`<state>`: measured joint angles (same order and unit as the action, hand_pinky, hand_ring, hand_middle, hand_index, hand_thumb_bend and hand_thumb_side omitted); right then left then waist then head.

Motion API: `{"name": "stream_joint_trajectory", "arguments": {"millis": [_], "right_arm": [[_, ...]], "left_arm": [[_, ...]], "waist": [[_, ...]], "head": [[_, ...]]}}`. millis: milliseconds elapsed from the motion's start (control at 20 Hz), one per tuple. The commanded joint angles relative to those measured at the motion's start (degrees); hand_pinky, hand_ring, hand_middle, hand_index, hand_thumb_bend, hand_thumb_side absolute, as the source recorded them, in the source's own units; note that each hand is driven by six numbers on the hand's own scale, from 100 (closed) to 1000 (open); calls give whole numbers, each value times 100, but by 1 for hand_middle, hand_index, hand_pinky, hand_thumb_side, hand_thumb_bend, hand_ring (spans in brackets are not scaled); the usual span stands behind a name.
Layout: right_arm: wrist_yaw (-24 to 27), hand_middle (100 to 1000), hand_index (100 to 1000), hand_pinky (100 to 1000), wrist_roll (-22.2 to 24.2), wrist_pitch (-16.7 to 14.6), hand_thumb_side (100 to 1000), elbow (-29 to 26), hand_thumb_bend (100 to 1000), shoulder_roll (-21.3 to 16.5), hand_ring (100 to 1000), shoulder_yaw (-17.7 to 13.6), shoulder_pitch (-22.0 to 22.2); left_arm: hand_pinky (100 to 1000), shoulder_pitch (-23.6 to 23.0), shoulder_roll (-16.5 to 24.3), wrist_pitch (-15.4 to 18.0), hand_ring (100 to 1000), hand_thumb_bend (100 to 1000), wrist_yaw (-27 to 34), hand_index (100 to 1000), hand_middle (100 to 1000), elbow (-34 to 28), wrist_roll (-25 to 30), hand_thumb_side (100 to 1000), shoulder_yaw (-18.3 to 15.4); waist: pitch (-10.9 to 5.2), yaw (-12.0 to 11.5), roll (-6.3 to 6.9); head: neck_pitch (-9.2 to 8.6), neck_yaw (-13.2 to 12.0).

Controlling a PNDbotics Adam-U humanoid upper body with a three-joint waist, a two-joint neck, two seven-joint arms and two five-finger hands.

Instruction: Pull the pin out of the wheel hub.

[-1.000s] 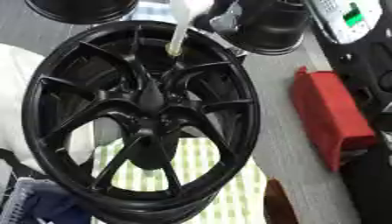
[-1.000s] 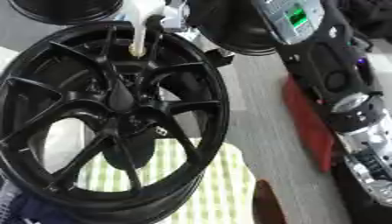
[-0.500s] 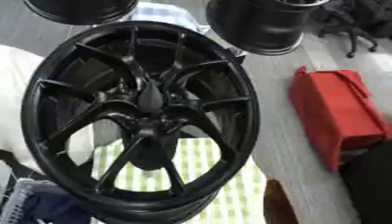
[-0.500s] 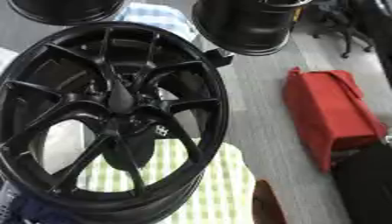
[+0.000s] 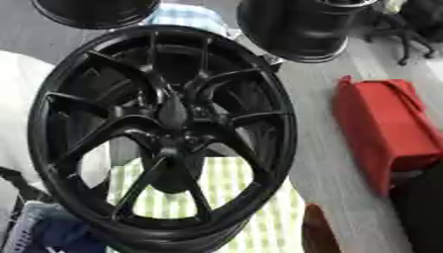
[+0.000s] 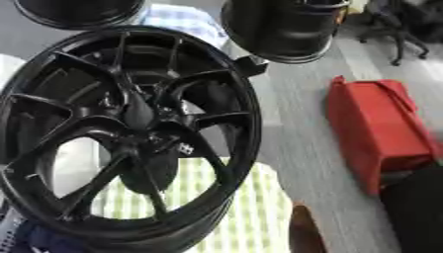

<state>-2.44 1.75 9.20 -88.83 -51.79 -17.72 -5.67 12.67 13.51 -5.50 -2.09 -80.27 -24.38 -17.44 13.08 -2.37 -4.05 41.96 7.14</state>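
Observation:
A large black multi-spoke wheel hub (image 5: 164, 133) fills the left and middle of both views. It rests on a green-and-white checked cloth (image 5: 251, 197). Its dark centre (image 5: 170, 113) and the spokes around it show nothing pale sticking out. No pin shows anywhere in either view. Neither of my hands is in view.
A red case (image 5: 385, 128) lies on the grey floor to the right of the wheel. Two more black wheels (image 5: 298, 24) (image 5: 91, 10) stand at the far edge. A dark shape (image 5: 424, 207) fills the lower right corner, and a brown object (image 5: 318, 232) sits beside the cloth.
One second ago a white pin stood at the wheel's upper rim with a black hand on it near the top. Pin and hand went out of view by half a second ago.

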Motion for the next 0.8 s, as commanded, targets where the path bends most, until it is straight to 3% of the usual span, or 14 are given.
{"name": "stream_joint_trajectory", "arguments": {"millis": [50, 100, 200, 350, 450, 550, 650, 800], "right_arm": [[-464, 702, 784, 710, -455, 70, 100, -2, 407, 319, 737, -439, 343], [-572, 781, 841, 733, -494, 79, 486, 49, 398, 465, 776, -493, 472], [-713, 826, 871, 744, -559, 62, 557, 145, 361, 679, 801, -591, 620], [-635, 823, 865, 736, -805, 50, 571, 195, 338, 840, 796, -706, 677], [-495, 796, 846, 726, -1013, 49, 535, 153, 348, 874, 779, -715, 654], [-276, 709, 787, 697, -1247, 21, 452, 67, 315, 908, 726, -683, 594], [95, 659, 753, 676, -1440, -106, 400, -25, 255, 981, 689, -591, 497], [839, 637, 741, 665, -1457, -493, 411, -1, 187, 1153, 675, -384, 326]], "left_arm": [[802, 54, 63, 23, 915, 528, 35, 714, 584, -69, -55, 547, -56], [802, 56, 61, 26, 916, 528, 40, 714, 584, -66, -63, 546, -61], [802, 59, 61, 30, 916, 528, 47, 714, 584, -59, -71, 547, -66], [802, 56, 64, 35, 916, 527, 52, 714, 583, -50, -74, 547, -66], [802, 56, 66, 38, 916, 526, 52, 714, 583, -45, -69, 547, -62], [802, 59, 63, 40, 916, 526, 54, 714, 583, -43, -69, 548, -60], [802, 65, 55, 43, 916, 525, 56, 713, 583, -44, -66, 548, -52], [802, 80, 33, 52, 916, 525, 57, 713, 582, -47, -61, 547, -35]], "waist": [[-59, 15, 5], [-55, 23, 17], [-53, 32, 32], [-53, 43, 43], [-54, 45, 46], [-56, 38, 48], [-57, 23, 53], [-53, -11, 70]], "head": [[-77, -32], [-76, -36], [-63, -27], [-42, 17], [-33, 34], [-34, 32], [-50, 30], [-75, 48]]}}
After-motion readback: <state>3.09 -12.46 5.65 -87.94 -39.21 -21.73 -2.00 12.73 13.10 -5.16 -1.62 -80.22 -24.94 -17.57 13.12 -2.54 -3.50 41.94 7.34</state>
